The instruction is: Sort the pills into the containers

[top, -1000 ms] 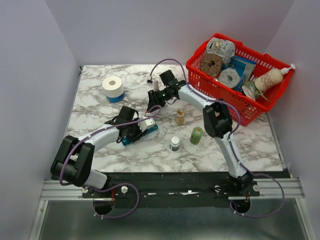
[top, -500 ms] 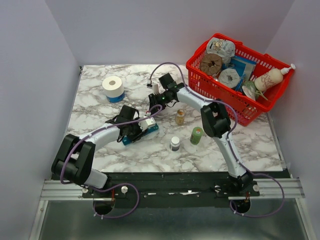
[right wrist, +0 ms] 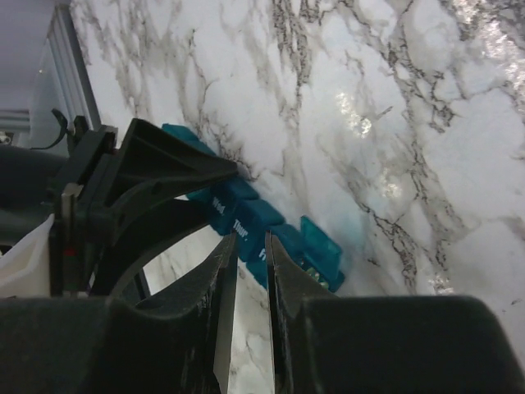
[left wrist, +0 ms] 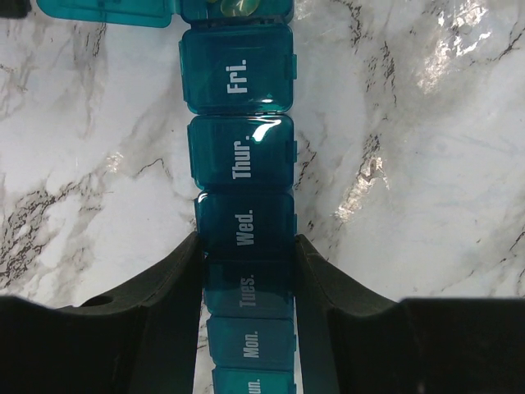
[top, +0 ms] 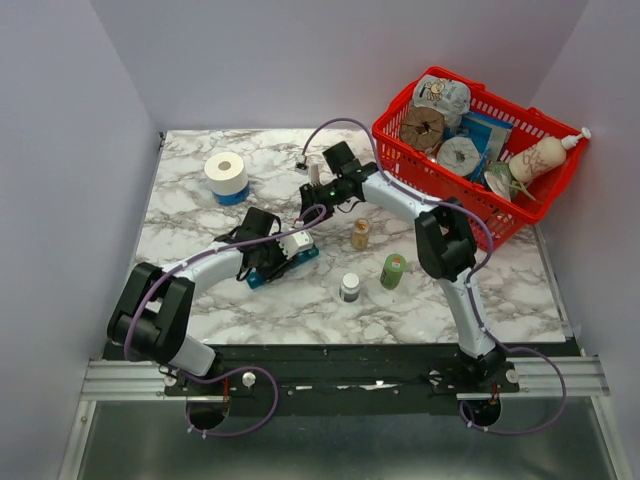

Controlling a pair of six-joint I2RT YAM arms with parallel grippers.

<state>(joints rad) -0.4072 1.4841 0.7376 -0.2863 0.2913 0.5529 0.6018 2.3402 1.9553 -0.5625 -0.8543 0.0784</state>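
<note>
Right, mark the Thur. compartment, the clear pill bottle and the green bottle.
Thur. compartment (left wrist: 242,156): left wrist view, on its closed lid.
clear pill bottle (top: 360,236): top external view, on its body below the tan cap.
green bottle (top: 393,271): top external view, on its side.

place: robot lab cell | signs: bare white walls (top: 300,60), aluminium mounting rail (top: 560,378), marbled tabletop (top: 510,295)
</note>
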